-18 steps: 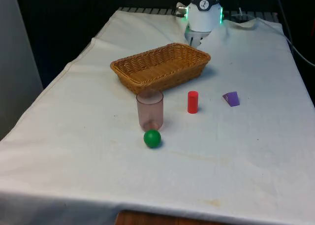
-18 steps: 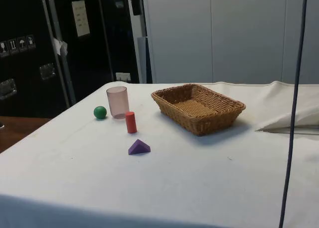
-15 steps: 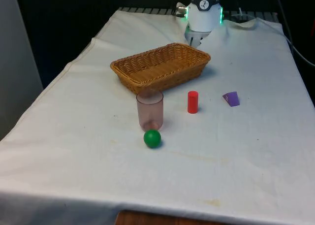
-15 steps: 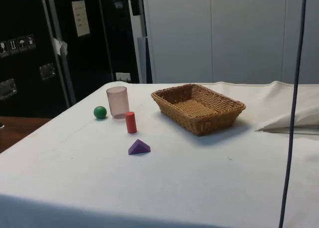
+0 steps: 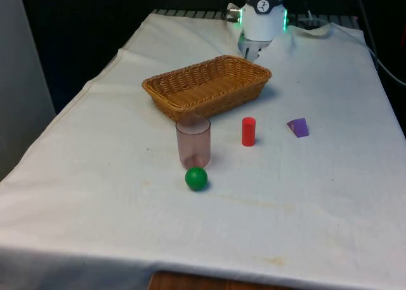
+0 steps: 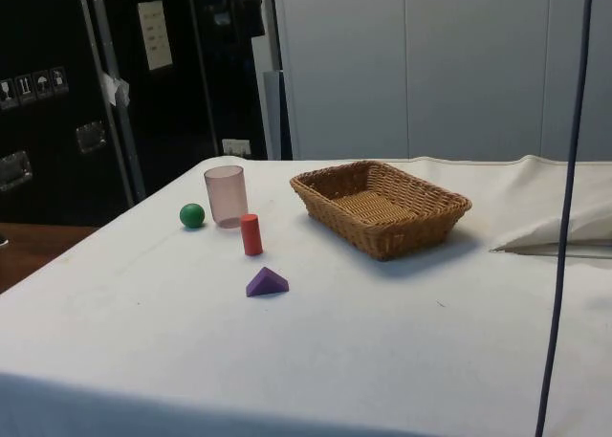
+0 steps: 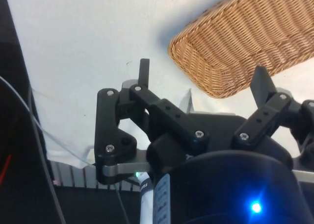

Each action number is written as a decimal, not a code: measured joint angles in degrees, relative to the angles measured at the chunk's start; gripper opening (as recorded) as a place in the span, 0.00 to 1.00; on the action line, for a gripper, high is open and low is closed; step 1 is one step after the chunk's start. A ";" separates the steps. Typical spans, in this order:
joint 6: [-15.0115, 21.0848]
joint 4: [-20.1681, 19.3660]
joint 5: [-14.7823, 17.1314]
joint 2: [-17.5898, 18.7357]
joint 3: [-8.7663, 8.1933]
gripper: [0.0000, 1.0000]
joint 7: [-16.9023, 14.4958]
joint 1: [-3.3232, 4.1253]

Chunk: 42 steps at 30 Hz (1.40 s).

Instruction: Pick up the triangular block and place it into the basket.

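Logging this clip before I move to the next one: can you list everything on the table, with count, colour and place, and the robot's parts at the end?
Triangular block: one, purple, alone on the cloth at the front view's right of the cylinder.
Basket: one, tan wicker, empty, mid-table.
Cylinder: one, red, upright, in front of the basket.
Cup: one, translucent pink, upright, near the basket's front edge.
Ball: one, green, just in front of the cup.
Table: one, white cloth.
Gripper: one, black, fingers spread, holding nothing, beyond the basket's far corner.
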 measured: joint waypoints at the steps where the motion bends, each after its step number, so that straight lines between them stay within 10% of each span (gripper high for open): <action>1: 0.34 -0.29 -0.23 -0.11 0.29 1.00 0.23 0.06; 42: 25.44 -22.57 -2.35 -6.07 4.93 1.00 0.69 0.17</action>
